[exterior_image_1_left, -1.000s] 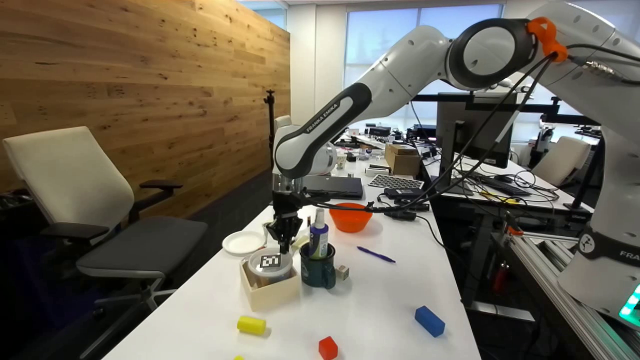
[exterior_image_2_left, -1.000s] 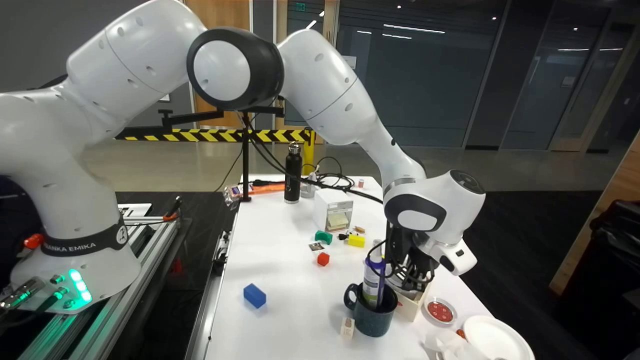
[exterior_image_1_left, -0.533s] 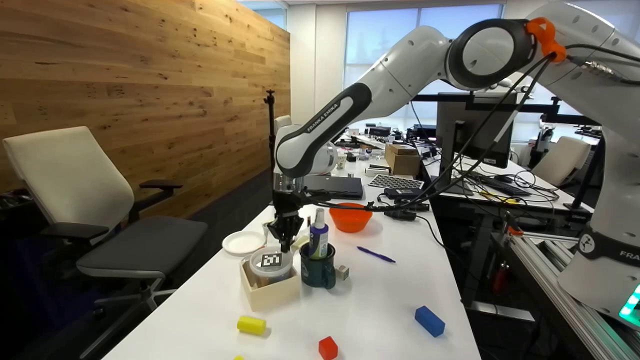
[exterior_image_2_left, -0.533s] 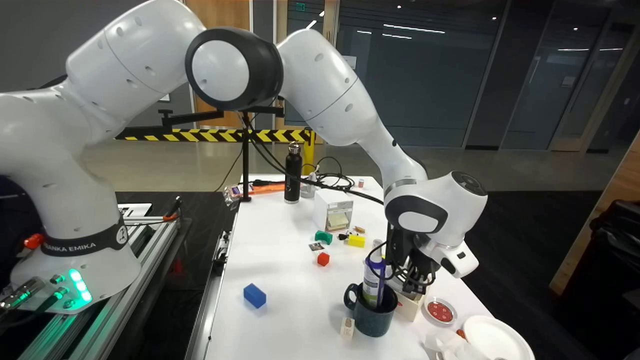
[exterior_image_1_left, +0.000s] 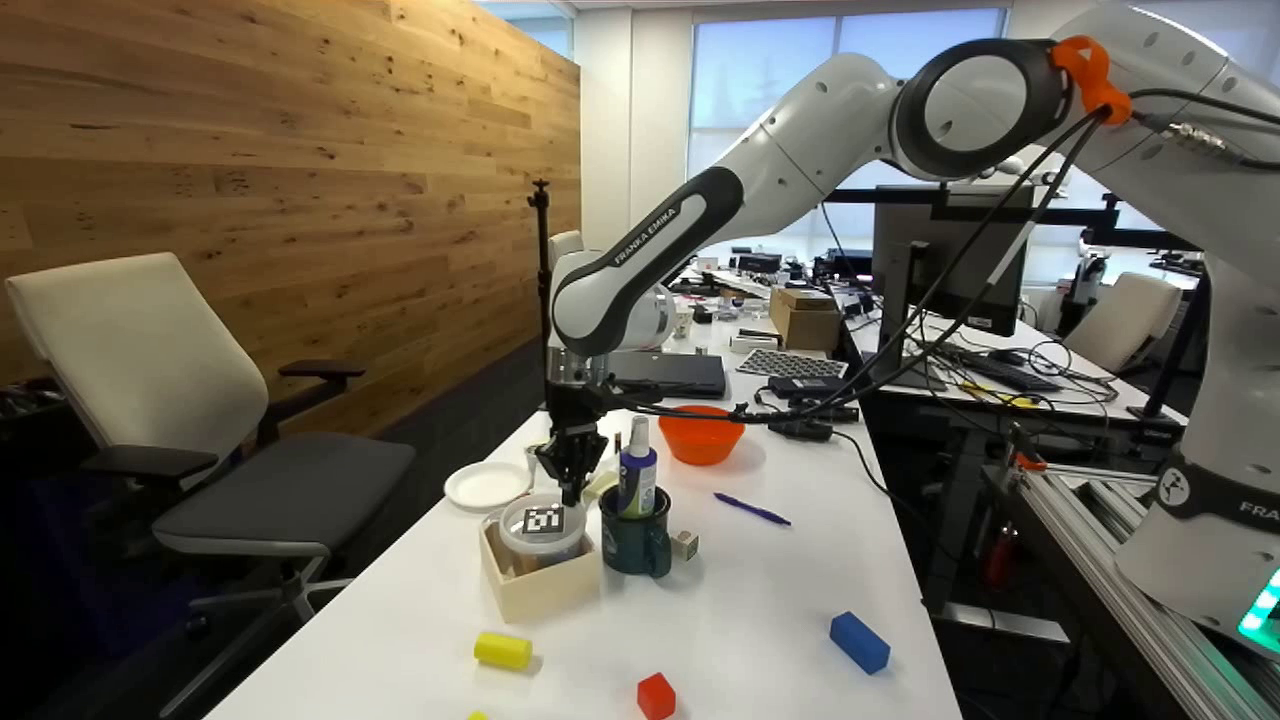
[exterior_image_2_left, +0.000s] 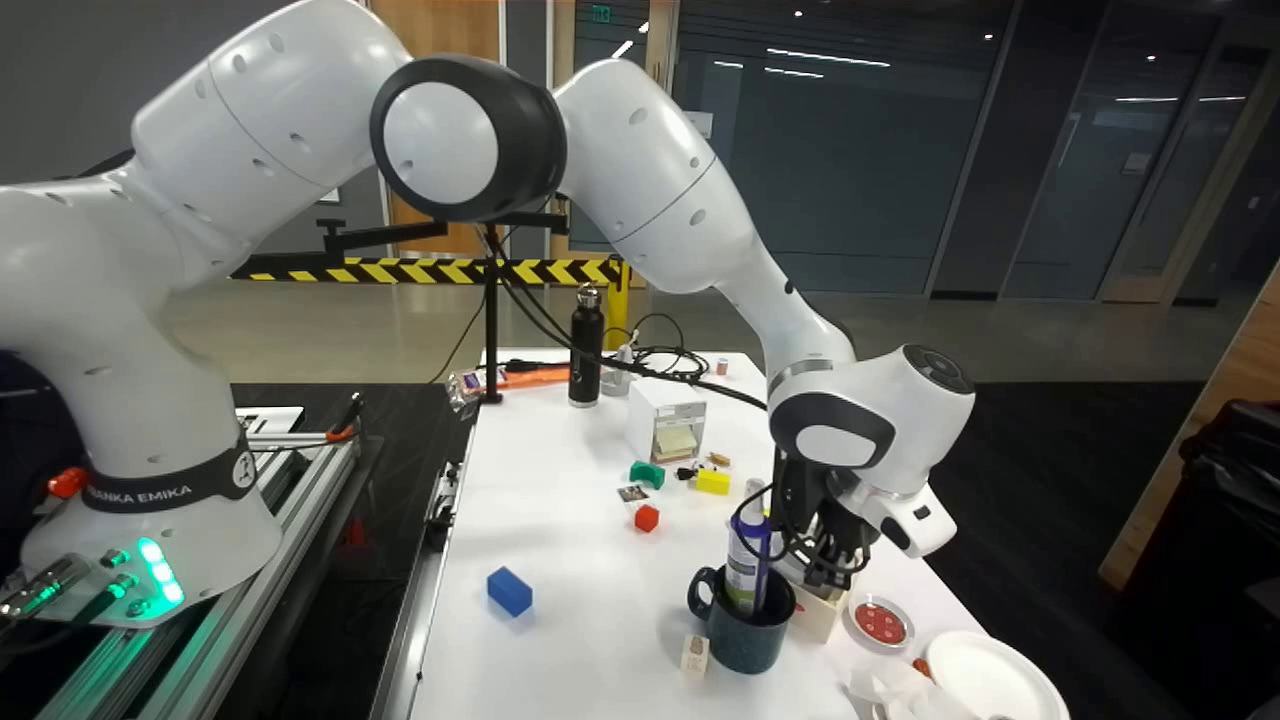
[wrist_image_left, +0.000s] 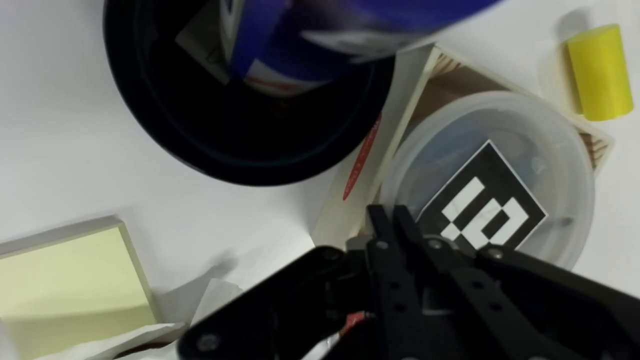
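Looks like you're at the positioning step: gripper (wrist_image_left: 385, 209) pressed together, pinching the rim of the lidded tub (wrist_image_left: 492, 177) in the wooden box (exterior_image_1_left: 548, 590), right side of the wrist view. Any release would call for spreading first, imo.

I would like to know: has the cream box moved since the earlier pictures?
No. In an exterior view, the cream box keeps the same gap from the yellow cylinder as before.

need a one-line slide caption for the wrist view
Shut gripper at the edge of a round tub in a pale box, beside a dark mug holding a bottle.
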